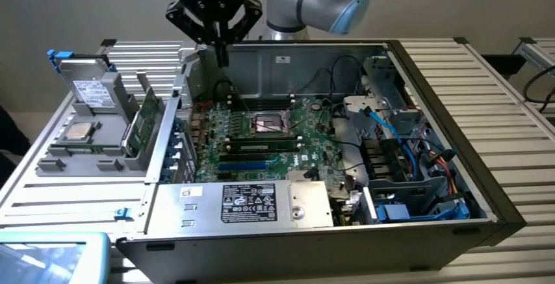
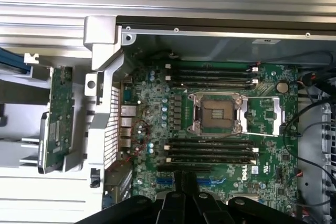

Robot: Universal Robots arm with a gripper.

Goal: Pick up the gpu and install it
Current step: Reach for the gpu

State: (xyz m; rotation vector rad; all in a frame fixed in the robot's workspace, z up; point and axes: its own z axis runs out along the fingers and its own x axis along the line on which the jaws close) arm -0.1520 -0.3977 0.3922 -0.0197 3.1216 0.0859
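The gpu (image 1: 144,123) is a green card standing on edge in a grey holder (image 1: 87,147) outside the open computer case, at the exterior view's left. In the wrist view the gpu (image 2: 59,116) sits beside the case's rear wall, apart from the gripper. My gripper (image 1: 222,55) hangs above the back left corner of the case, fingers pointing down, shut and holding nothing. Its black fingers (image 2: 178,198) meet over the motherboard (image 2: 262,114), near the blue expansion slots (image 2: 210,180).
The open case (image 1: 451,134) holds the motherboard (image 1: 260,147) with its square CPU socket (image 1: 269,125), a silver power supply (image 1: 251,203) at the front and blue cables (image 1: 416,167) on the exterior view's right. A silver drive (image 1: 90,89) and a CPU chip (image 1: 80,130) share the grey holder.
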